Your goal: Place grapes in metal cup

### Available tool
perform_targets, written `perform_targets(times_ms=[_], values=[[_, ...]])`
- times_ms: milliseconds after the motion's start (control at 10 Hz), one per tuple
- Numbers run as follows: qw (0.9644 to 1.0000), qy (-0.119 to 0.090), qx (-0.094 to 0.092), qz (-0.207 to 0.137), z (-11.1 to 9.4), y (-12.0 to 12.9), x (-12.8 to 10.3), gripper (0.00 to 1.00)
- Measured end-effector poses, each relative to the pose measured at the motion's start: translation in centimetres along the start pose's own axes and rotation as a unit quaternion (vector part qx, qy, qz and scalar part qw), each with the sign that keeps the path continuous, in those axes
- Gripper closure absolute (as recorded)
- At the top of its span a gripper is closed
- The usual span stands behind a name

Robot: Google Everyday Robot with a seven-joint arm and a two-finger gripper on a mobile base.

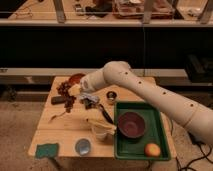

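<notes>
Grapes at closed hand, table left; metal cup apart.

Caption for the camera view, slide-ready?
Arm reaches across the wooden table, closed gripper right by the grapes; the metal cup stands apart, next to the green tray.

Wooden table. Green tray at 4 o'clock, holding maroon bowl and, at tray's 5 o'clock corner, round orange fruit. Green sponge at 7 o'clock. White cup at 6 o'clock, just beside tray. Orange bowl at 11 o'clock.
</notes>
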Motion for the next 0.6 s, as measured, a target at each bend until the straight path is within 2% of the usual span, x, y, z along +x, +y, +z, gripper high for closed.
perform_targets(times_ms=[300, 600], values=[[0.9970, 0.037, -0.050, 0.047, -5.2, 6.0, -1.0, 1.00], [0.9876, 0.068, -0.098, 0.102, -10.1, 12.0, -2.3, 1.00]])
